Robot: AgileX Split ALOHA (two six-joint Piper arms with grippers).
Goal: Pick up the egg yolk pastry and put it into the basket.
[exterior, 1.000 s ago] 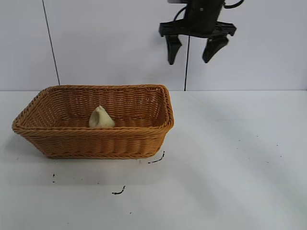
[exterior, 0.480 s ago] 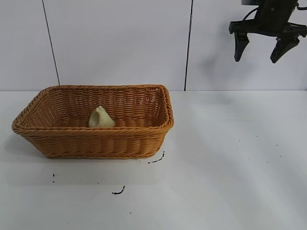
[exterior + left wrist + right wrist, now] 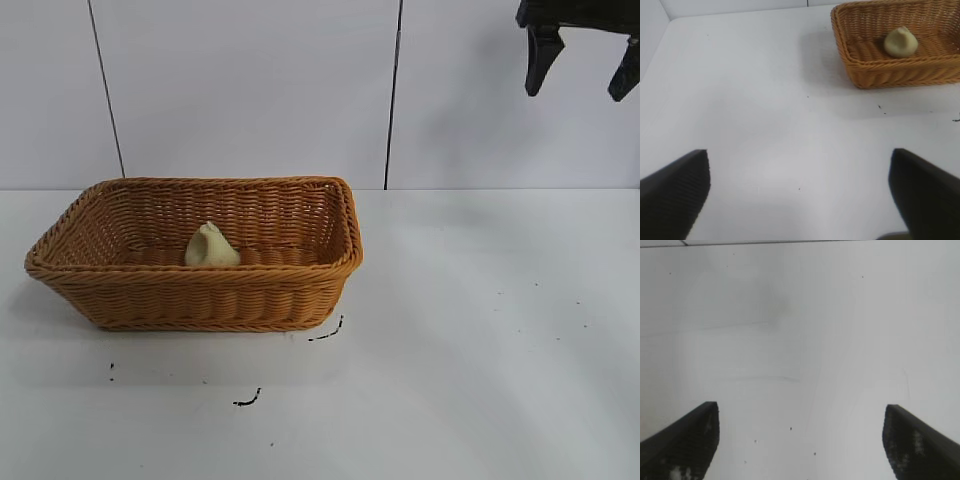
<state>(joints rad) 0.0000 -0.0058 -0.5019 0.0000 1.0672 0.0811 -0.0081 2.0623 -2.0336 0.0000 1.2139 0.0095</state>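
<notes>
The pale yellow egg yolk pastry (image 3: 210, 247) lies inside the golden-brown wicker basket (image 3: 200, 300) at the table's left. It also shows in the left wrist view (image 3: 900, 42), inside the basket (image 3: 875, 75). My right gripper (image 3: 583, 62) is open and empty, high at the top right, far from the basket. In its own wrist view the right gripper (image 3: 801, 412) shows only bare white table between its wide-apart fingers. My left gripper (image 3: 799, 160) is open and empty over bare table, away from the basket; it is out of the exterior view.
Small black marks (image 3: 325, 333) lie on the white table in front of the basket. A white wall with dark vertical seams (image 3: 393, 95) stands behind the table.
My right gripper has moved right and upward, from above the basket's right end to the top right corner, staying open. The pastry and basket have not moved.
</notes>
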